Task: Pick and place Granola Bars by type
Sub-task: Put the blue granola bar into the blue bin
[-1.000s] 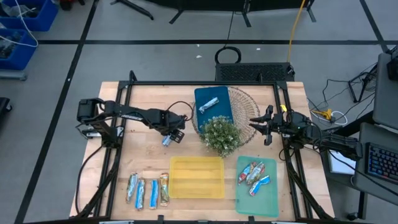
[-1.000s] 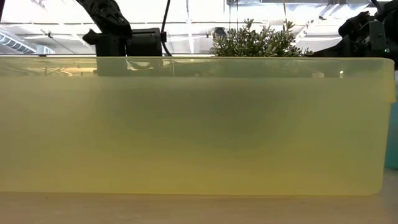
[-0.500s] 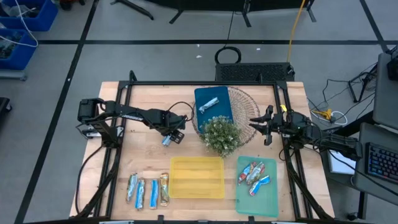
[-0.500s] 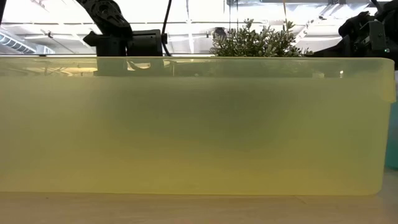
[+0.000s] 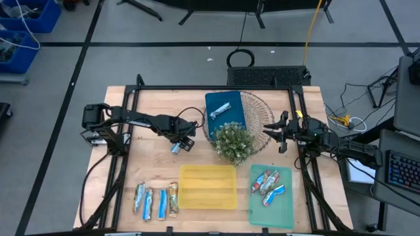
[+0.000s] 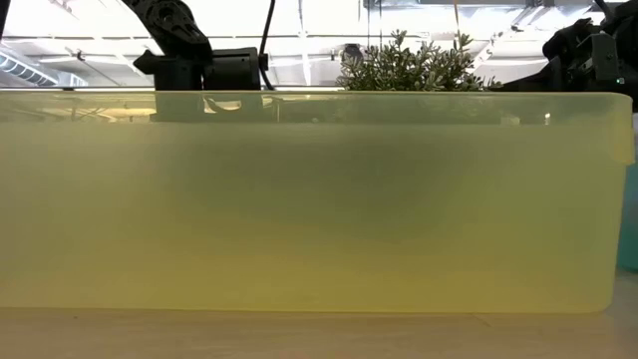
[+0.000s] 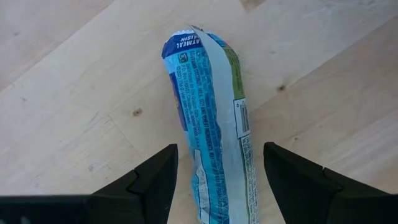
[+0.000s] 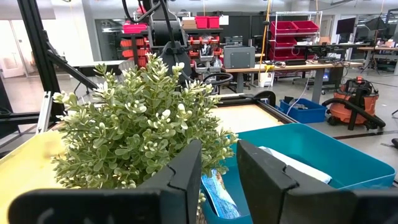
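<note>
Blue-wrapped bar (image 7: 208,118) lies between open left end effector (image 7: 219,180) fingers (plant (image 5: 233,142) beside); right end effector (image 8: 217,171) open.

Low view: yellow tray (image 6: 319,199) wall filled the frame, hiding the table behind; only the plant (image 6: 409,65) top and arm parts showed above it.
Left wrist view: blue granola bar (image 7: 208,124) cut off at the frame edge.
High view: bar wrappers in the green tray (image 5: 270,196) too small to read.
</note>
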